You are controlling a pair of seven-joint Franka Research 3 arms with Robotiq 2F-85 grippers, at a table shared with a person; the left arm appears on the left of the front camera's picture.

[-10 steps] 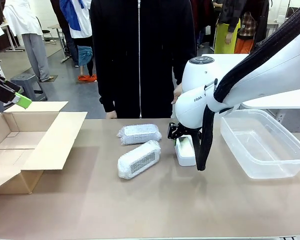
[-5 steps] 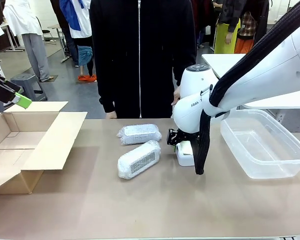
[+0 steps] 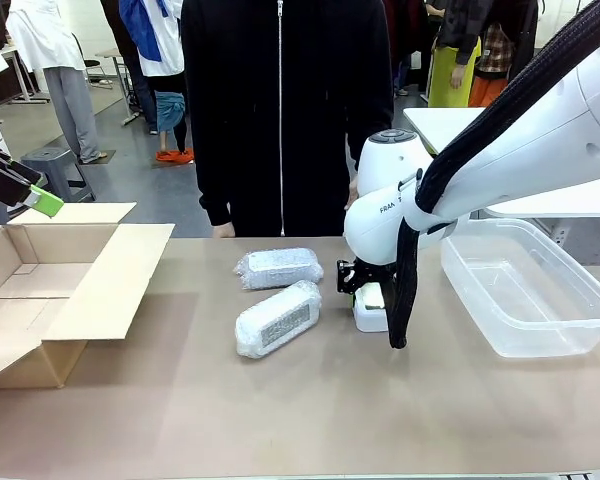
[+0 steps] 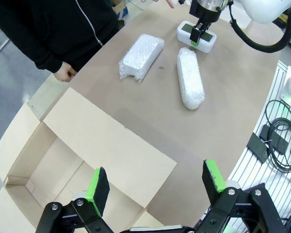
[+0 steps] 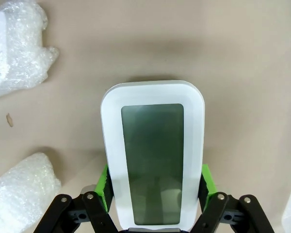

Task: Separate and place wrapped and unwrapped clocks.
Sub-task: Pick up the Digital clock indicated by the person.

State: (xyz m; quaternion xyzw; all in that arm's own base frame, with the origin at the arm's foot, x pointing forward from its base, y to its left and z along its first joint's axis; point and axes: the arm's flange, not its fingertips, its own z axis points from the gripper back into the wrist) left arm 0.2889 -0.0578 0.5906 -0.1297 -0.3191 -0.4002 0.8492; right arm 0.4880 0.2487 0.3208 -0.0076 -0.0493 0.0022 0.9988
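The unwrapped clock (image 3: 371, 312), white with a grey-green screen, lies flat on the table right of the middle. My right gripper (image 3: 368, 296) is down over it, and in the right wrist view the green pads (image 5: 203, 184) press both long sides of the clock (image 5: 153, 145), so it is shut on it. Two wrapped clocks in bubble wrap lie to its left, one farther back (image 3: 278, 267) and one nearer (image 3: 277, 318). My left gripper (image 4: 156, 182) hangs open over the cardboard box (image 4: 63, 160), holding nothing.
An open cardboard box (image 3: 40, 300) sits at the table's left with a flap (image 3: 110, 280) folded out. A clear plastic tub (image 3: 500, 340) stands at the right. A person in a black jacket (image 3: 280, 110) stands at the far edge.
My right arm has come down over the unwrapped clock, and its fingers have shut on the clock's sides. The left arm and the wrapped clocks have not moved.
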